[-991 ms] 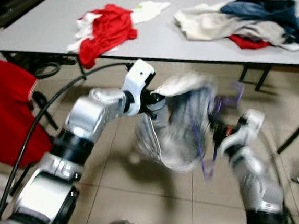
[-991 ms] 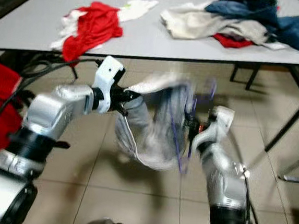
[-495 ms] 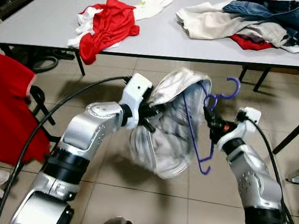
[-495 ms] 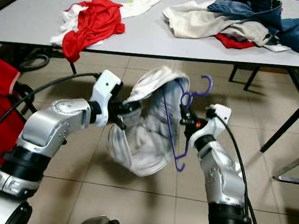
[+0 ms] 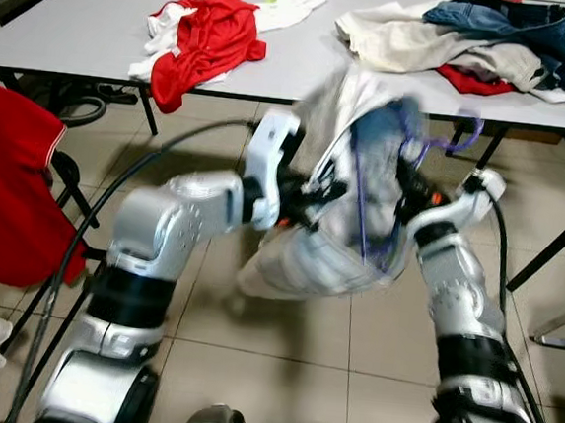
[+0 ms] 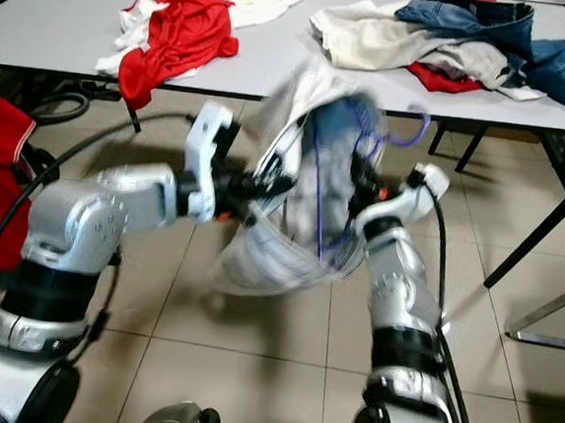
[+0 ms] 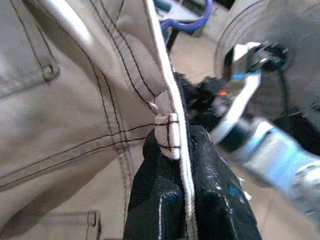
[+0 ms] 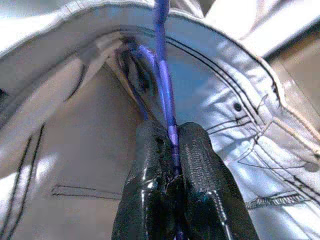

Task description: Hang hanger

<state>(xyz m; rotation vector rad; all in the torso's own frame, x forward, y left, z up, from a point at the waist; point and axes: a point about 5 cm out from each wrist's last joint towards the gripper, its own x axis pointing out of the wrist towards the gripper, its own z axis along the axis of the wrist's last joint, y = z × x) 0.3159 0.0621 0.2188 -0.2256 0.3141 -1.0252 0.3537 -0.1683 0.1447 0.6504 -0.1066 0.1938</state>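
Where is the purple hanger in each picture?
Left eye view: hanger right of middle, its hook near the table edge, against the pale garment.
Right eye view: hanger near middle.
Left wrist view: hook at the top.
Right wrist view: wire between the right gripper fingers.
Shared landmark: the garment.

Bright even indoor light, motion blur mid-frame, soft shadows

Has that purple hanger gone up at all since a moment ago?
Yes. The purple hanger has risen: its hook now reaches the table edge; before it hung below.
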